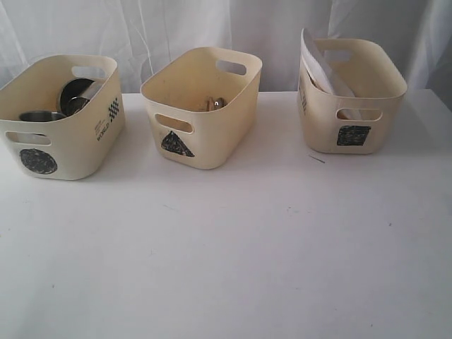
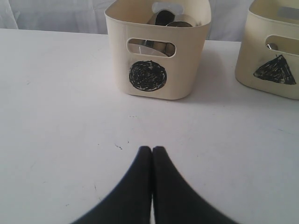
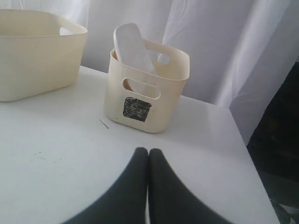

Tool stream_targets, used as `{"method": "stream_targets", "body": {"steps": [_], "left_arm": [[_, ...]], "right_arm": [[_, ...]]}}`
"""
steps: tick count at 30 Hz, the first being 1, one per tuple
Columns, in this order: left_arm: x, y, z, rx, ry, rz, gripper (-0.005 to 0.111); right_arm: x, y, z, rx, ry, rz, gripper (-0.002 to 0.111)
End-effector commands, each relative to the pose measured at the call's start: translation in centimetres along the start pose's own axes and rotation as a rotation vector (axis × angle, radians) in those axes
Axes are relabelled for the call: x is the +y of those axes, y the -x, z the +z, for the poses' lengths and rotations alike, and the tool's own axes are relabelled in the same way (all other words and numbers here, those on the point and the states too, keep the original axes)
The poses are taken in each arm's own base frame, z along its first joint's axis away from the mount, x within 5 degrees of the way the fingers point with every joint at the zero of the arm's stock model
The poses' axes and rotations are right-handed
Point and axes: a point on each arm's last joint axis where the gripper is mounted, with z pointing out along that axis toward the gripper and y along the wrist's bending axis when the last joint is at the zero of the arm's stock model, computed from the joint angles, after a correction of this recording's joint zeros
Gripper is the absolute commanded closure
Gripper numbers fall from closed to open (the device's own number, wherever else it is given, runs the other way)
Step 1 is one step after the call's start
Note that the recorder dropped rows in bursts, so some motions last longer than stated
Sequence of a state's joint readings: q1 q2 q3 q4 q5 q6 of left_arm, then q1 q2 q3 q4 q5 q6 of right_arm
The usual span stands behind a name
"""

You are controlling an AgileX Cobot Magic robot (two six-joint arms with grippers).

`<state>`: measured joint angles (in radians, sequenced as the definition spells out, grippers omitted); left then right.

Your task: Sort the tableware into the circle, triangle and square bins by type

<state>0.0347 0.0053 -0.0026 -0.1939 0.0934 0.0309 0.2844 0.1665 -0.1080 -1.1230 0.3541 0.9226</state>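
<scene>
My left fingers (image 2: 139,186) and right fingers (image 3: 161,186) are pressed together, holding nothing, over the near bench (image 1: 226,254). A steel mug (image 1: 41,115) and steel bowl (image 1: 79,94) sit in the far-left circle bin (image 1: 70,152). Cutlery (image 1: 216,104) shows in the middle triangle bin (image 1: 212,141), and the white plate (image 1: 318,67) leans in the right square bin (image 1: 385,92). No tableware lies loose, so I judge the sorting done.

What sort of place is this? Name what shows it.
Probably a staged robot test bench, not a kitchen: a white table, a white curtain behind, and the circle bin, triangle bin and square bin.
</scene>
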Motion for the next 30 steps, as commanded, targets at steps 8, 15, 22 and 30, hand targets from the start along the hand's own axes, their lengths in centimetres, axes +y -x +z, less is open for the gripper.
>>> {"method": "stream_targets", "body": {"steps": [8,15,22,30], "left_arm": [[-0.1,0.0,0.0,-0.006,-0.009,-0.013,0.107],[-0.1,0.0,0.0,-0.006,-0.009,-0.013,0.107],[-0.1,0.0,0.0,-0.006,-0.009,-0.013,0.107],[-0.1,0.0,0.0,-0.006,-0.009,-0.013,0.107]], "right_arm": [[1.4,-2.9,-0.2,0.010,0.096,0.101,0.108],[2.1,-3.3,-1.0,-0.001,0.198,-0.009,0.108],[2.6,-3.2,-1.1,-0.007,0.252,0.031,0.108],[2.3,-2.8,-1.1,-0.002,0.192,0.152,0.108]]}}
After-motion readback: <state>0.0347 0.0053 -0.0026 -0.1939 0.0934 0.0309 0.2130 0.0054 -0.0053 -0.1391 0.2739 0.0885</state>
